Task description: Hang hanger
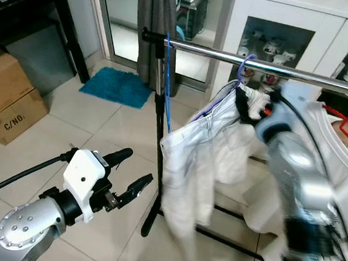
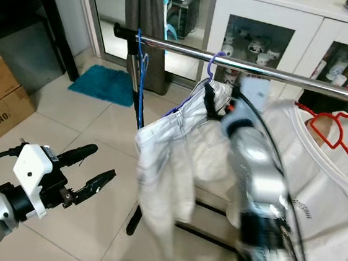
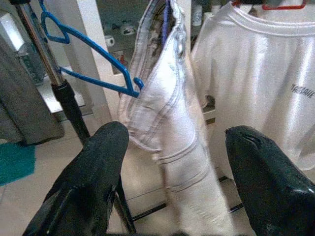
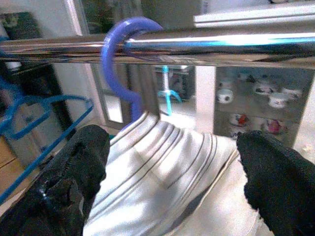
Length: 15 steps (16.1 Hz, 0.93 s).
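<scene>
Right gripper (image 4: 167, 182): raised to the chrome rail (image 1: 304, 74), fingers spread wide, one black pad (image 4: 74, 177) on each side of the white garment's (image 1: 201, 164) waistband. Whether the pads press the cloth, cannot tell. The purple hanger (image 4: 118, 64) sits just beyond the fingertips, its hook already over the rail, the garment draped from it. In the head views the right arm is motion-blurred and its fingers lie hidden against the cloth near the hanger's neck.

Left gripper (image 1: 133, 177): low and near, left of the rack's black upright post (image 1: 155, 166), fingers parted, holding nothing. It points toward the hanging garment, well apart from it.

Outward along the rail: a blue hanger (image 3: 88, 59) hangs bare at the far left end, beside the post. Right of the purple hanger, a white T-shirt (image 2: 316, 201) hangs on a red hanger (image 2: 343, 120).

Behind the rack: a white glass-door cabinet (image 1: 278, 29) with small crockery inside. Far left: a teal mat (image 1: 117, 86) on the tiled floor (image 1: 74, 132), a grey curtain (image 1: 158, 16) and a cardboard box (image 1: 6, 97) marked "C/NO."
</scene>
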Tool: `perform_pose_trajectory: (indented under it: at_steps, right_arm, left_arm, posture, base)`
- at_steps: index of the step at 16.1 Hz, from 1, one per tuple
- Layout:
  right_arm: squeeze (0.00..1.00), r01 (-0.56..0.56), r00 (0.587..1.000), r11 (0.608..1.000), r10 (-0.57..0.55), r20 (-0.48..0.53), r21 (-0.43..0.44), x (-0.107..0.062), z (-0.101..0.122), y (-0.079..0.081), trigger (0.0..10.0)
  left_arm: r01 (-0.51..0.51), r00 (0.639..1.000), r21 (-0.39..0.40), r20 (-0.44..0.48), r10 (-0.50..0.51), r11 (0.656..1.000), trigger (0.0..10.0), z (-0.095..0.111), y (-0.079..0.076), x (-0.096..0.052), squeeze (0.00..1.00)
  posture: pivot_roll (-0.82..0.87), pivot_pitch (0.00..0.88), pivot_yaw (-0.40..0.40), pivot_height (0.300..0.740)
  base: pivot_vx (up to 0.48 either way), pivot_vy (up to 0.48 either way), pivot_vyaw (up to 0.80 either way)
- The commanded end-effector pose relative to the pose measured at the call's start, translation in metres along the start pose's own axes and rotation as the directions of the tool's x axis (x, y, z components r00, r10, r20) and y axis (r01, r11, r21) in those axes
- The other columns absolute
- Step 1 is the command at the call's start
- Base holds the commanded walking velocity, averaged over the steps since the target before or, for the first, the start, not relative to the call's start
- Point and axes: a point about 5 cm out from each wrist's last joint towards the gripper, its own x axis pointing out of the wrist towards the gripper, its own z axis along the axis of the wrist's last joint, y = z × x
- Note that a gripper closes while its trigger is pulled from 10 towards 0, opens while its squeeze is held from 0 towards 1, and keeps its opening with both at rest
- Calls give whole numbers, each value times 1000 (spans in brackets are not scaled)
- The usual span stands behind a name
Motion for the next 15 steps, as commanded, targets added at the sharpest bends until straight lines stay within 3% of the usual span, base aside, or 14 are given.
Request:
perform_pose_trajectory:
  at_steps: [1,3,5,7,12,15]
  right_arm:
    - [0,-40,999,999,39,26,26,-12,11,-2,10000]
    - [0,-51,998,998,50,23,37,-26,11,-7,10000]
    - [0,18,999,999,-17,-36,31,-39,-4,-14,10000]
    - [0,59,997,998,-57,-59,34,-51,-16,-11,10000]
    - [0,-27,1000,997,26,15,74,-43,-18,23,10000]
    - [0,-51,998,995,48,40,84,-38,-16,31,10000]
  left_arm:
    - [-44,998,25,-40,45,999,10000,-6,7,1,0]
    - [-111,992,41,-48,113,993,10000,-10,16,5,0]
    - [-193,981,-36,16,193,981,10000,-8,20,11,0]
    - [-233,970,-106,48,239,967,10000,-3,17,18,0]
    - [-336,938,4,88,335,942,10000,5,21,32,0]
    - [-363,927,-1,103,362,932,10000,10,25,40,0]
  posture:
    - [-64,13,57,740]
    - [-80,2,67,740]
    - [-94,0,74,740]
    - [-89,0,68,740]
    - [-79,0,52,740]
    - [-84,0,53,740]
  base:
    - [0,0,0]
    - [0,0,0]
    - [0,0,0]
    - [0,0,0]
    - [0,0,124]
    - [0,-366,652]
